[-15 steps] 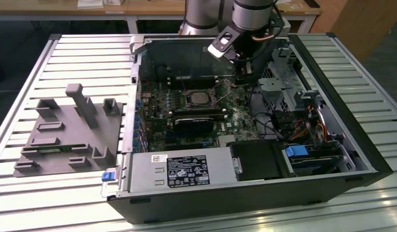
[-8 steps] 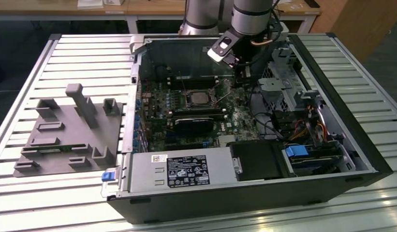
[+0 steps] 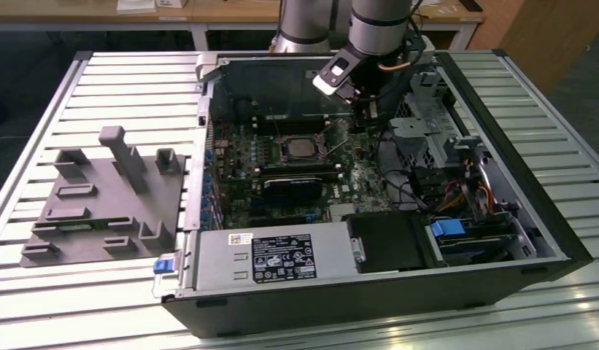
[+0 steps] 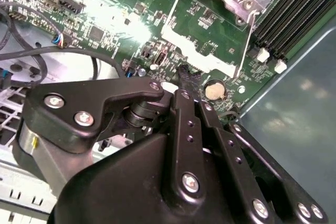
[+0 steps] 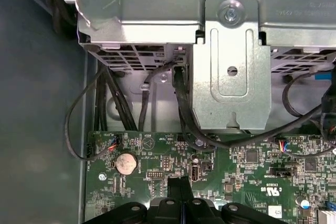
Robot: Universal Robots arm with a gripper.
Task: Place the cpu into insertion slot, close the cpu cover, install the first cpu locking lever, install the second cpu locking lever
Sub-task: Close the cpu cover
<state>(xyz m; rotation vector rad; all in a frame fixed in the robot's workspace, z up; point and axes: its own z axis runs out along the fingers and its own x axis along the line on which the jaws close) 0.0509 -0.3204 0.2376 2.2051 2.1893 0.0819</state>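
An open computer case lies on the slatted table. The cpu [image 3: 301, 148], with its dull silver top, sits in the insertion slot [image 3: 282, 138] in the middle of the green board. In the second wrist view the cpu cover [image 4: 202, 56] looks swung open away from the slot, with green board showing through its window, and thin wire levers [image 4: 247, 40] run along its sides. My gripper [image 3: 365, 117] hangs over the board to the exterior view's right of the slot. Its black fingers are shut together with nothing between them in both wrist views [image 4: 184, 72] [image 5: 178, 184], and the tips are close to the cover's outer edge.
A silver drive cage [image 5: 231, 66] with black cables [image 5: 105, 103] stands just beyond the gripper. A coin cell [image 5: 126, 162] lies on the board nearby. Black memory slots [image 4: 294, 9] flank the socket. A black heatsink block [image 3: 291, 186], the power supply [image 3: 270, 259] and a grey fixture [image 3: 104, 197] lie further off.
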